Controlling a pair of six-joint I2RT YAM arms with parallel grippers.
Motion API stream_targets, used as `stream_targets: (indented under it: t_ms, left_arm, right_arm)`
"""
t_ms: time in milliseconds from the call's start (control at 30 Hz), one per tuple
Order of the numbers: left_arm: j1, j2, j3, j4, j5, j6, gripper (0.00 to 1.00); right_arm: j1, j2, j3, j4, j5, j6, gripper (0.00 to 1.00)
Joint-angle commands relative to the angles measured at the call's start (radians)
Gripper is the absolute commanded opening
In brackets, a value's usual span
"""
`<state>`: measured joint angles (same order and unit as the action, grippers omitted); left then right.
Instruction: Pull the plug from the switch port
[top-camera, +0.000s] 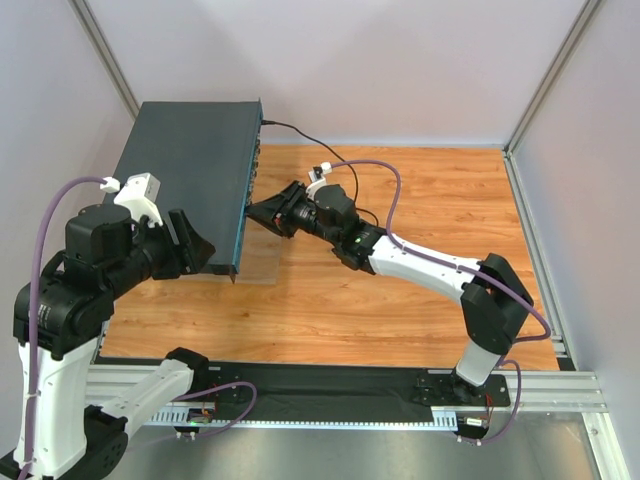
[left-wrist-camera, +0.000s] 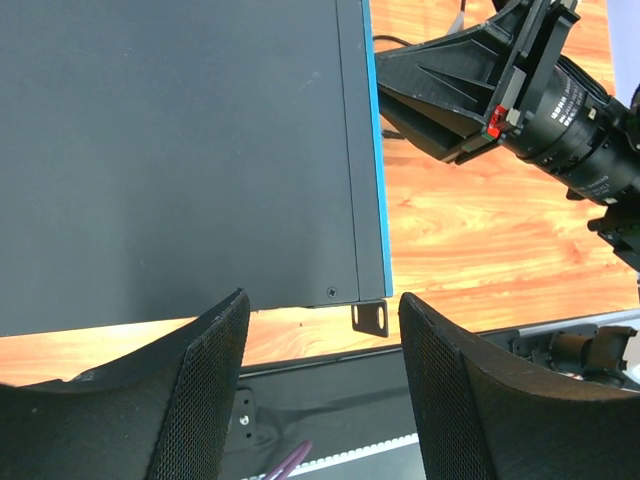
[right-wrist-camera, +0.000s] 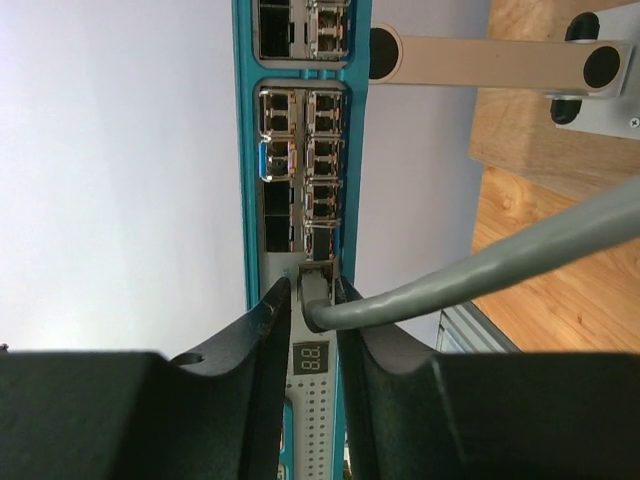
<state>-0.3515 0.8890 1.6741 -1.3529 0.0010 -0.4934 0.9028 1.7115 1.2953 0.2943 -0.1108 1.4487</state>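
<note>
Switch (top-camera: 190, 170): flat, matte, teal-edged box

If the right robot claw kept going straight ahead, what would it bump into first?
The right gripper points at the thin teal front face of the flat dark grey metal switch, its fingers either side of the small grey plug. It would probably hit that face first, though depth is unclear.

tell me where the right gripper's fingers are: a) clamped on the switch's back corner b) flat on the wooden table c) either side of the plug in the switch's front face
c: the right wrist view shows the right gripper with a finger each side of the plug seated in the switch
</note>
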Motion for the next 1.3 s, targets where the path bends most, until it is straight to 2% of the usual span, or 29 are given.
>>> stream_targets:
  t_ms: [0, 167, 200, 300, 333, 367, 533, 633, 933, 1100, 1267]
  left_arm:
    - [0.005, -0.009, -0.005, -0.009, 0.021, -0.005, 0.69]
    - [0.005, -0.015, -0.007, -0.020, 0.016, -0.001, 0.69]
    - [0.005, -0.015, -0.007, -0.022, 0.013, -0.001, 0.69]
    - [0.005, -0.018, -0.008, -0.025, 0.016, 0.001, 0.69]
    - [0.005, -0.016, -0.008, -0.026, 0.019, -0.002, 0.69]
    - [0.003, -0.016, -0.008, -0.025, 0.017, -0.004, 0.68]
    - [0.005, -0.015, -0.014, -0.023, 0.030, -0.008, 0.68]
    - [0.005, -0.015, -0.020, -0.020, 0.036, -0.016, 0.67]
    - [0.005, -0.015, -0.024, -0.015, 0.040, -0.014, 0.66]
    - [0.005, -0.016, -0.019, -0.018, 0.034, -0.013, 0.66]
    - [0.005, -0.015, -0.019, -0.011, 0.034, -0.019, 0.65]
  right_arm:
    - [-0.001, 0.034, 0.058, 0.143, 0.048, 0.030, 0.26]
    - [0.001, 0.037, 0.044, 0.171, 0.059, 0.032, 0.22]
    - [-0.001, 0.036, 0.039, 0.177, 0.060, 0.029, 0.12]
    - [-0.001, 0.042, 0.035, 0.239, 0.031, 0.042, 0.05]
    - [-0.001, 0.049, 0.027, 0.265, 0.020, 0.050, 0.06]
    - [-0.001, 0.051, 0.029, 0.279, 0.002, 0.052, 0.14]
    - [0.005, 0.014, 0.035, 0.160, 0.002, -0.007, 0.33]
    - [0.010, -0.001, -0.002, 0.180, 0.003, -0.004, 0.34]
    - [0.011, 0.025, 0.027, 0.210, -0.039, 0.036, 0.28]
    - [0.021, -0.003, -0.007, 0.186, -0.027, 0.045, 0.32]
    - [0.021, -0.013, -0.036, 0.193, -0.030, 0.058, 0.32]
